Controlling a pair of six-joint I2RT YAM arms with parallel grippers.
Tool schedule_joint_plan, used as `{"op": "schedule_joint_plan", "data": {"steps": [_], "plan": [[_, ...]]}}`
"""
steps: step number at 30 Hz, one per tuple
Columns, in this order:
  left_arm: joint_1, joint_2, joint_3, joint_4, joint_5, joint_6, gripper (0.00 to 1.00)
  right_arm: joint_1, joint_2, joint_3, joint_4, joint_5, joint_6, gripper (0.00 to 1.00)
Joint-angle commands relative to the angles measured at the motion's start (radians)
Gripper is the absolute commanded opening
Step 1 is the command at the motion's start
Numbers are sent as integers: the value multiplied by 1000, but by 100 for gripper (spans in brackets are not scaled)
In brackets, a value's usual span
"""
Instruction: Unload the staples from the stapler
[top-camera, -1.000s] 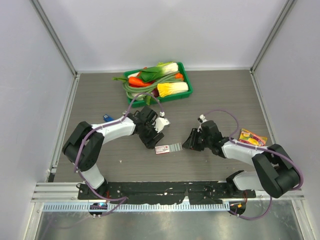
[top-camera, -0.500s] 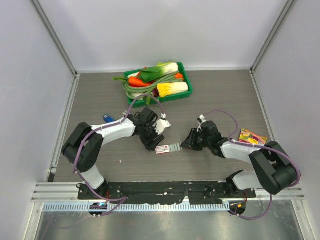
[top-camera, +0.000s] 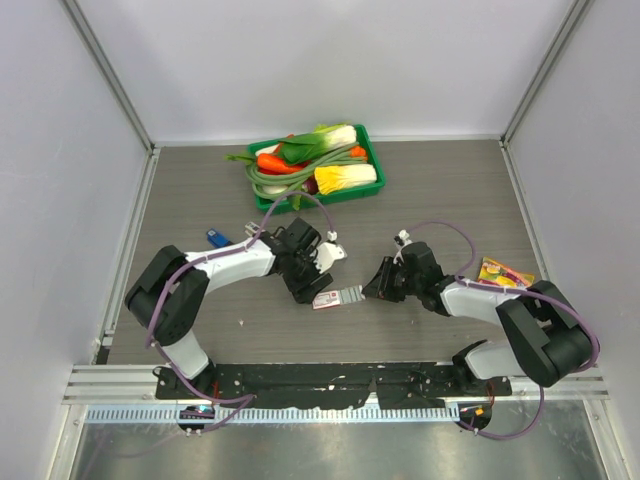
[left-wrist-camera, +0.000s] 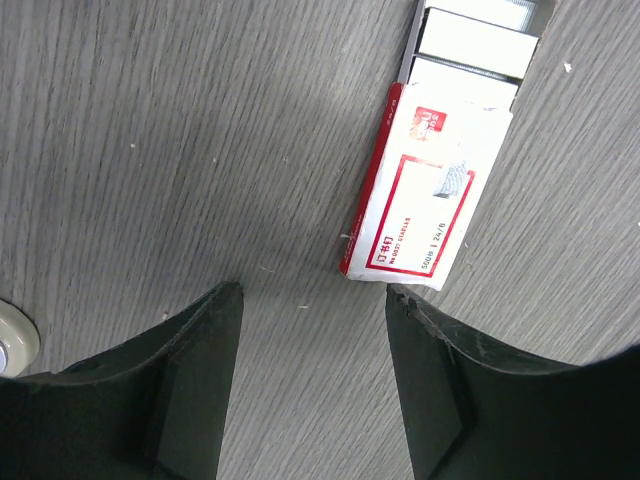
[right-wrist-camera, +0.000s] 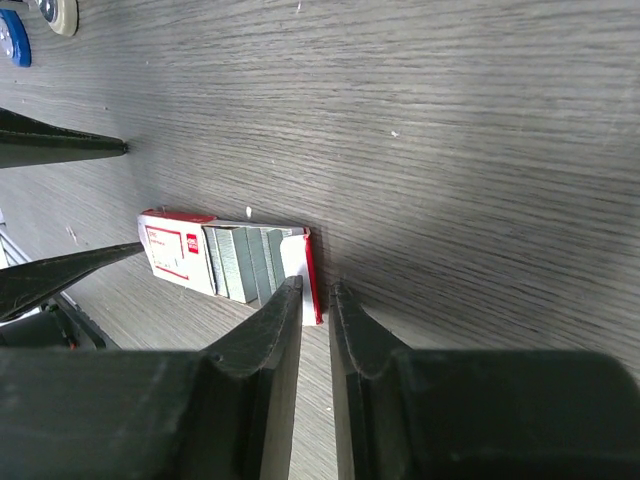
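Grey staples (right-wrist-camera: 245, 262) lay in rows in the slid-out tray of the red-and-white box (left-wrist-camera: 425, 190), which sat flat on the counter (right-wrist-camera: 450, 150) between the two arms. The right jaws stood only narrowly apart, a finger (right-wrist-camera: 280, 330) on either side of the tray's red end flap (right-wrist-camera: 314, 280). Whether they already pinched it could not be told from the wrist view. The left jaws hung released and wide, grasping nothing, with the sleeve end of the box just beyond their fingers (left-wrist-camera: 190, 370). The step in hand seemed to be getting at the strips in the tray. To do it well, the left jaws would need to come down across the sleeve and steady it first. The right should then take the flap squarely and draw straight along the box's length, low and level. A thin card flap would probably fold under a slanted pull, and tilting the tray could scatter the strips.
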Motion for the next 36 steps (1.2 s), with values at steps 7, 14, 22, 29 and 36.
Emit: {"op": "schedule_joint_plan", "data": {"steps": [7,14,22,29,36], "plan": [[-13,38,15,7,-11,-8,63,-4,30,3,53,-26,12,22],[-17,55,34,10,-19,-19,63,1,34,-9,62,-25,15,21],[-18,67,49,5,-24,-20,63,59,51,1,68,8,23,18],[-18,72,60,7,-21,-23,63,139,92,37,66,57,31,17],[-17,67,55,7,-21,-14,63,154,117,63,63,64,23,16]]}}
